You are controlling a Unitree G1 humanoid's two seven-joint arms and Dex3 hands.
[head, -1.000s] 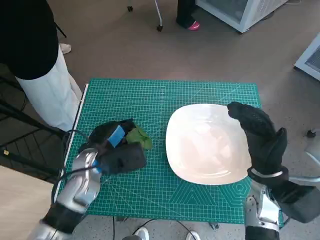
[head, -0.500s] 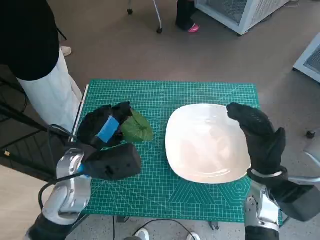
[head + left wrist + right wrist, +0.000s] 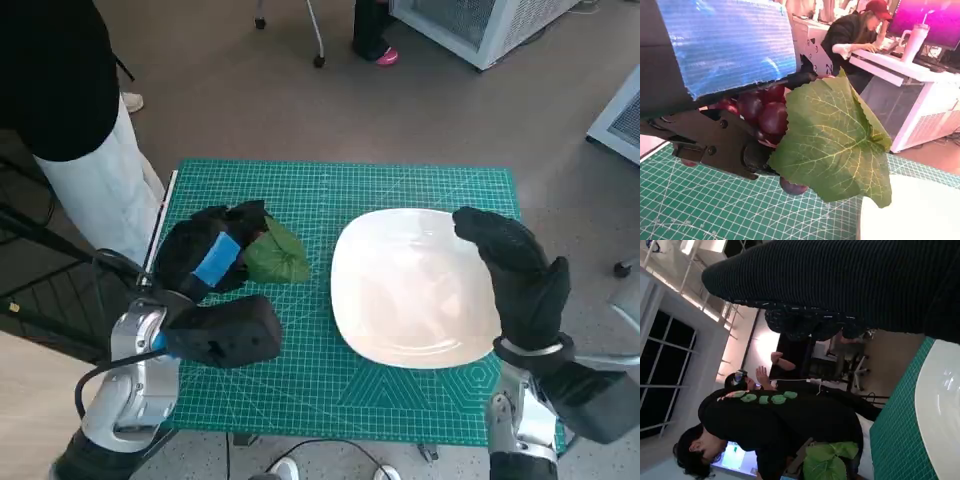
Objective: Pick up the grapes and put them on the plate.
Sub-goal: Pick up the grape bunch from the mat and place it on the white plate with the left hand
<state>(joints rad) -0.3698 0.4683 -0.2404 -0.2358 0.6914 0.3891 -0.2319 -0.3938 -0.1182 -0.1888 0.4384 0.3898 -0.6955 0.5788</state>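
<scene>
Green gridded mat (image 3: 400, 185) on a small table — grapes in the left hand, white plate (image 3: 410, 285) beside it.

Brown floor (image 3: 250, 100) surrounds the table, and a person in a black top and pale trousers (image 3: 70, 120) stands at its left edge. Left hand (image 3: 205, 262), black with blue tape over its back, grips the grapes (image 3: 762, 112); the left wrist view shows the dark purple bunch tucked against its fingers (image 3: 725, 145), with a large green leaf (image 3: 835, 145) hanging in front, raised above the mat and just left of the plate. Right hand (image 3: 515, 270), in its black knitted glove, hovers over the plate's right rim — it holds nothing, its fingers loosely extended.
</scene>
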